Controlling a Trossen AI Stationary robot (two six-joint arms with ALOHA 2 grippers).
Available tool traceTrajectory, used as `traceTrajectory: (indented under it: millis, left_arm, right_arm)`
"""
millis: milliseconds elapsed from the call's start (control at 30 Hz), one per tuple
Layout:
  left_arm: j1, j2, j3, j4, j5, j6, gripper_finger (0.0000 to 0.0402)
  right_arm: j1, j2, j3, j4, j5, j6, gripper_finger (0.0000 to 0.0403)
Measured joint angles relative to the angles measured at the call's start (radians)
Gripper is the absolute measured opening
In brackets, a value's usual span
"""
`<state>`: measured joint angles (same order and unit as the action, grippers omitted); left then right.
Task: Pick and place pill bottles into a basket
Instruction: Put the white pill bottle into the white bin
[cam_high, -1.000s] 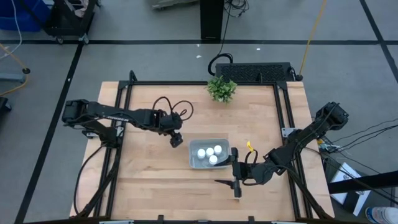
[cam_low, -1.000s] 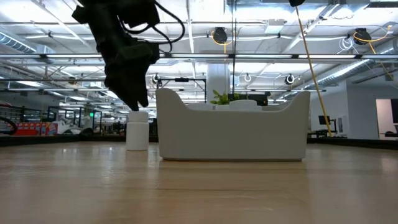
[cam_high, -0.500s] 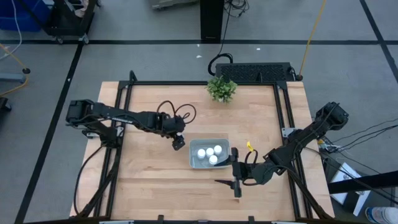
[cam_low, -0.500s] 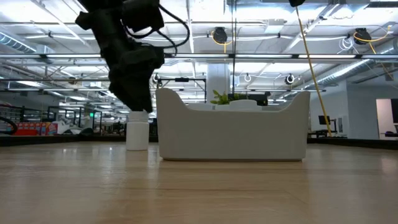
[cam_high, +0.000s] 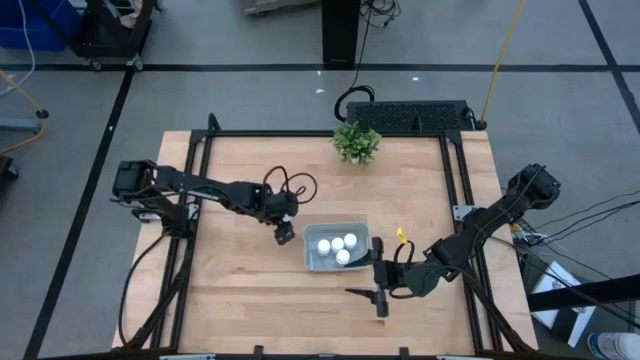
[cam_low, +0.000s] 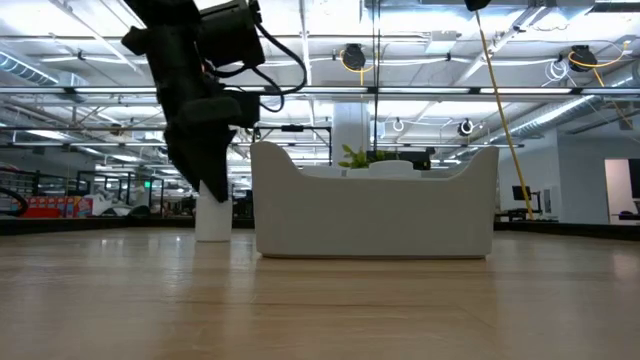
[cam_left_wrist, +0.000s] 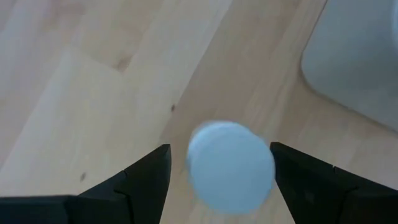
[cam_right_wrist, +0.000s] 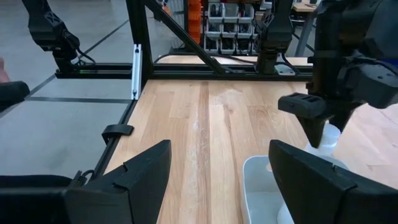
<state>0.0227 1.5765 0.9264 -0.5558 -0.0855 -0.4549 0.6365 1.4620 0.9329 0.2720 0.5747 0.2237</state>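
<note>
One white pill bottle (cam_left_wrist: 231, 168) stands upright on the wooden table just left of the pale basket (cam_high: 313, 262). It also shows in the low view (cam_low: 212, 222). My left gripper (cam_high: 285, 233) is open and reaches down over this bottle, one finger on either side of its cap, with small gaps showing. The basket (cam_low: 375, 215) holds several white bottles (cam_high: 337, 246). My right gripper (cam_high: 379, 292) is open and empty, well above the table at the basket's near right corner.
A small green plant (cam_high: 356, 143) stands at the table's far edge. A yellow piece (cam_high: 401, 236) sits on the right arm, right of the basket. Black frame rails (cam_high: 197, 170) run along the table's left and right sides. Bare wood lies left of and in front of the basket.
My left gripper has moved a little toward the table's near edge and the basket, and has come down over the standing bottle. Its fingers now straddle the bottle's upper part, which showed free below them before.
</note>
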Motion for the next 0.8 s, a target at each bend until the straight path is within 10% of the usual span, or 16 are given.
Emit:
traceTrajectory:
  millis: [800]
  left_arm:
    - [-0.006,-0.001,0.001,0.011,0.029,0.025,0.0184]
  right_arm:
    - [0.0,0.0,0.0,-0.001,0.0,0.0,0.0263]
